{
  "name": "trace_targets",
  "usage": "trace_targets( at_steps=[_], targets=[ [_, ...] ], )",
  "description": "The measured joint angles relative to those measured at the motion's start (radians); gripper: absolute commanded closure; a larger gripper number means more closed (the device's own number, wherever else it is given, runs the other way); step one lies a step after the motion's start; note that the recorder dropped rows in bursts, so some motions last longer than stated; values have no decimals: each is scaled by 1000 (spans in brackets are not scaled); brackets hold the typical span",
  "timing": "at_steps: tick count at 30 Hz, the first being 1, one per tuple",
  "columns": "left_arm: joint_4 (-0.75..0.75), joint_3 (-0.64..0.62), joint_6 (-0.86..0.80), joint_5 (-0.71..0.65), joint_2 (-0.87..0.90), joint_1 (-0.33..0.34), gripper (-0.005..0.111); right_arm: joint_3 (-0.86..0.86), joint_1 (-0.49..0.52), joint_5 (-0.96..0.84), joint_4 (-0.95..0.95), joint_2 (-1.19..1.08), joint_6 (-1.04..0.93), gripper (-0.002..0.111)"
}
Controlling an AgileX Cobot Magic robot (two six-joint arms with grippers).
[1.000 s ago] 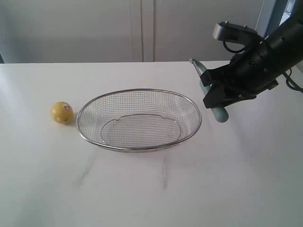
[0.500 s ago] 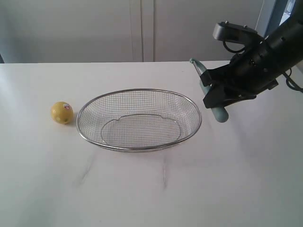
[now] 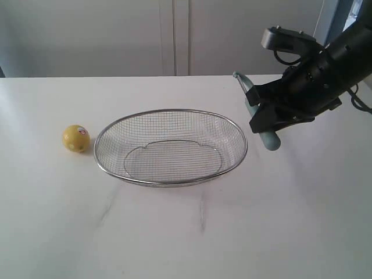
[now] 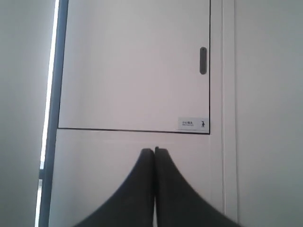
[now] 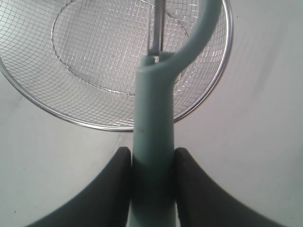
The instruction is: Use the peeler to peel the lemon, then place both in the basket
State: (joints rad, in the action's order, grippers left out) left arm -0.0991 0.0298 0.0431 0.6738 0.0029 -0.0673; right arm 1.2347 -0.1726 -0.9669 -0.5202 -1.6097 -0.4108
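Note:
The yellow lemon [image 3: 76, 138], red-and-white sticker facing up, rests on the white table just left of the silver wire-mesh basket [image 3: 233, 124]. My right gripper [image 3: 260, 115] hangs above the table at the basket's right end, shut on the pale teal peeler [image 3: 254, 102] by its handle. In the right wrist view the peeler [image 5: 154, 123] sits between the black fingers [image 5: 118, 175], its blade head pointing out over the basket [image 5: 208, 101]. My left gripper [image 4: 154, 150] is shut with nothing in it, facing a white cabinet; it is out of the exterior view.
The white table [image 3: 186, 232] spreads in front of the basket and off to its right. White cabinet doors [image 3: 174, 35] stand behind the table. The right arm's dark body [image 3: 325, 64] reaches in from the upper right.

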Motion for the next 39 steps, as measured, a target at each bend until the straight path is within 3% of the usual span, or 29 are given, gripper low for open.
trace_targets(
  at_steps=[11,33,39],
  targets=[
    [-13,199,-181,19,204,0,107,0,0,0,0,0,0,108],
    [14,468,-206,23,966,0,107,0,0,2,0,0,0,108],
    [99,521,-206,23,1132,0,107,0,0,2,0,0,0,108]
  ],
)
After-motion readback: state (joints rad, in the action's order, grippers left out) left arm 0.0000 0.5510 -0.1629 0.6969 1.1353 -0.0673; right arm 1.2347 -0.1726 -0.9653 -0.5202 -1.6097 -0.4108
